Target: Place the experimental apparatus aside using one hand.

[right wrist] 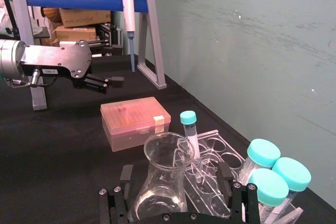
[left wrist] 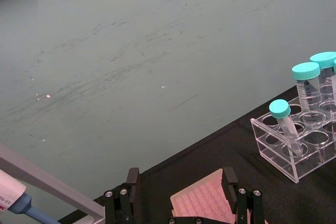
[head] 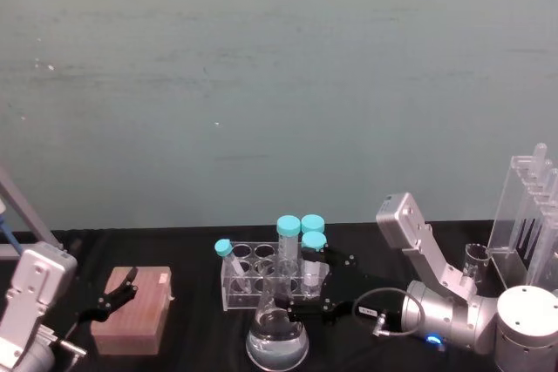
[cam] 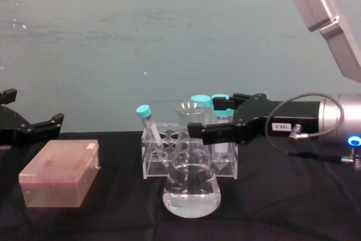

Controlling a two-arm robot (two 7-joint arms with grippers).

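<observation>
A black-clothed tabletop (head: pixel 192 337) runs along a scuffed teal wall (head: pixel 261 84), with a clear tube rack (head: pixel 261 280) of teal-capped tubes at its middle, a pink tip box (head: pixel 132 309) to the left, and the tall acrylic stand (head: pixel 527 215) and small beaker (head: pixel 475 263) at the far right. The conical flask (cam: pixel 192 190) stands upright just in front of the rack, long axis vertical, mouth up, clear liquid in its broad base. The right pincer (right wrist: pixel 176 174) reaches in level from the right, its fingers spread wide on either side of the flask's neck without gripping it, while the left pincer (left wrist: pixel 180 179) hangs spread wide over the tip box.
</observation>
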